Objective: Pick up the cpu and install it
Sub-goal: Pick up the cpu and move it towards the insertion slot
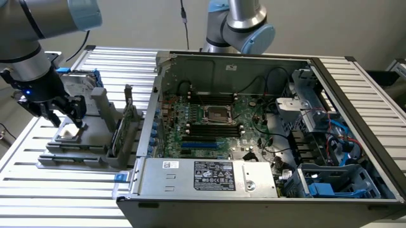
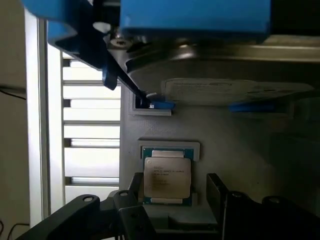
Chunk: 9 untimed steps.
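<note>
The cpu (image 1: 68, 133) (image 2: 167, 176) is a small square chip with a silvery top and green edges, lying flat in a recess of the grey holder (image 1: 76, 154) at the exterior view's left. My gripper (image 1: 68, 123) (image 2: 175, 184) hangs just above it, open. One black finger (image 2: 134, 197) stands on one side of the chip and the other finger (image 2: 218, 192) on the opposite side, neither touching it. The open computer case (image 1: 355, 142) holds the motherboard, and its bare cpu socket (image 1: 215, 114) sits in the middle.
A silver hard drive in a blue frame (image 1: 79, 80) (image 2: 225, 90) stands behind the cpu on the holder. An upright green card stands in the right side of the holder. A second arm (image 1: 238, 23) rises behind the case. Everything rests on a slatted metal table (image 1: 57, 194).
</note>
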Each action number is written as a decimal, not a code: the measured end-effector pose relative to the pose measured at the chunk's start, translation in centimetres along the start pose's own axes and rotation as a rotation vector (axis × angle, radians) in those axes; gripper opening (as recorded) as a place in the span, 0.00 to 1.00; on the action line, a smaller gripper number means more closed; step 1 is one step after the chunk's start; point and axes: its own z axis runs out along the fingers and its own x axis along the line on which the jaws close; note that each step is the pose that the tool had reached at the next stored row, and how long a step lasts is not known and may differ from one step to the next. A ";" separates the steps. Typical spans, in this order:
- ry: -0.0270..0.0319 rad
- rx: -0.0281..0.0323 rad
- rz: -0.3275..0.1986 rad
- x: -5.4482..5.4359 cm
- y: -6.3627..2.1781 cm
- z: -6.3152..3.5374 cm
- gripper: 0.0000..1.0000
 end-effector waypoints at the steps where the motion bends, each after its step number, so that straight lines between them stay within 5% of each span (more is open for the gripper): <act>1: 0.0008 0.0000 0.002 0.0 -0.03 0.10 0.62; 9: 0.0062 -0.0008 0.011 0.0 -0.25 0.80 0.62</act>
